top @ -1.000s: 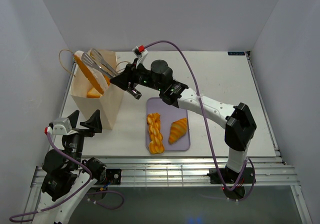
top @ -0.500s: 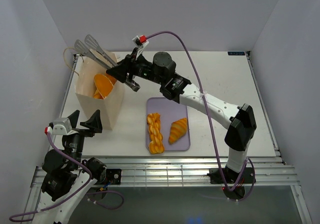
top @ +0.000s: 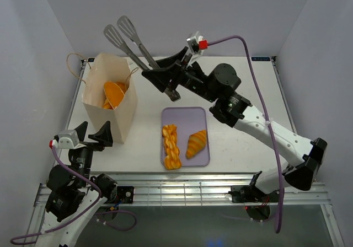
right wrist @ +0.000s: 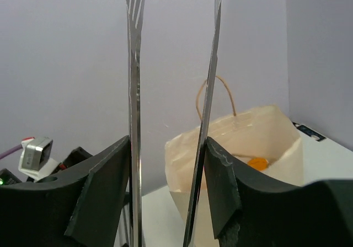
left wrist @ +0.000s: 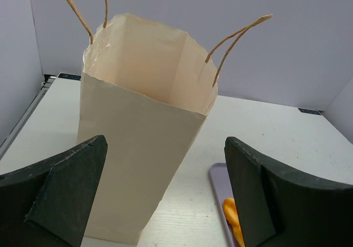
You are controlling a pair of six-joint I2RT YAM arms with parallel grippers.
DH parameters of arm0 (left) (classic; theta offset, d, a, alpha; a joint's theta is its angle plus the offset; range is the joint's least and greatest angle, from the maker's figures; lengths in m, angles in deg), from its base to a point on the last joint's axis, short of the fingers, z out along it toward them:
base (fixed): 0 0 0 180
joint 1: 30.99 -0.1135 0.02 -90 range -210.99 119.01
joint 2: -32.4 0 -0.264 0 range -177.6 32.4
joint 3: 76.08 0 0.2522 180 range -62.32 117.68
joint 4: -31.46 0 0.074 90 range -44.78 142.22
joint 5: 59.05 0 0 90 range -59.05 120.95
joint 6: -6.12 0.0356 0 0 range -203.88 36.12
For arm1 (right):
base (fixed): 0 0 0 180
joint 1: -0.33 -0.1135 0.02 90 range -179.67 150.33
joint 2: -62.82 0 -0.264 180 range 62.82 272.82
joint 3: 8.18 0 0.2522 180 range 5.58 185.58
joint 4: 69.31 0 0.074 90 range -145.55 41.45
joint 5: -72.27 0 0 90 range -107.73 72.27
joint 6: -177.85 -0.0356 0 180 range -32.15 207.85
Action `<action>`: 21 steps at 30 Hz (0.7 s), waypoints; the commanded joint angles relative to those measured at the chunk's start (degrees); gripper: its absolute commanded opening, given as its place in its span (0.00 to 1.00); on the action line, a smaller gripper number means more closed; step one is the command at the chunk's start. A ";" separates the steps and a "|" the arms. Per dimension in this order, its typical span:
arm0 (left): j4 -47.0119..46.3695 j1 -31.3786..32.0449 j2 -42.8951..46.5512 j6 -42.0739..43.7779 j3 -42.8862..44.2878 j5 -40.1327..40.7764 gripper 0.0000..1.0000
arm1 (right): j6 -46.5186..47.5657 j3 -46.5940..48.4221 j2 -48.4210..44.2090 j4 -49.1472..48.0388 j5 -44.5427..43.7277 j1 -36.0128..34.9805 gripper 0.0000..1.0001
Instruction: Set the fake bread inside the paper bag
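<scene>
The paper bag (top: 118,114) stands open at the table's left, with orange fake bread (top: 113,92) lying inside it. My right gripper (top: 167,80) is shut on metal tongs (top: 137,48), which point up and left above the bag's right side, spread and empty. In the right wrist view the tongs' arms (right wrist: 134,120) run up between my fingers, with the bag (right wrist: 242,142) and a bit of bread (right wrist: 257,162) behind. A braided loaf (top: 171,146) and a croissant (top: 196,143) lie on the lilac tray (top: 185,117). My left gripper (top: 92,132) is open near the bag (left wrist: 143,164).
White walls close in the table on the left, back and right. The bag's cord handles (left wrist: 231,43) stick up above its rim. The tray's corner (left wrist: 217,189) with a bit of bread (left wrist: 233,216) shows by my left gripper's (left wrist: 165,197) right finger.
The oval loaf held in the tongs over the bag has dropped inside. The right arm has lifted the now empty, spread tongs up and to the right. The left arm is still.
</scene>
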 commanded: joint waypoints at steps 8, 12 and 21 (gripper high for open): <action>0.13 0.25 1.24 0.42 -0.46 -0.46 0.98 | 10.98 -32.47 -24.30 3.98 -27.66 3.25 0.59; 0.13 0.25 1.07 0.42 -0.46 -0.28 0.98 | 10.81 -44.36 -31.96 5.48 -35.95 5.01 0.58; 0.13 0.25 0.98 0.42 -0.46 -0.37 0.98 | 4.49 -63.45 -36.90 5.05 -44.58 12.57 0.56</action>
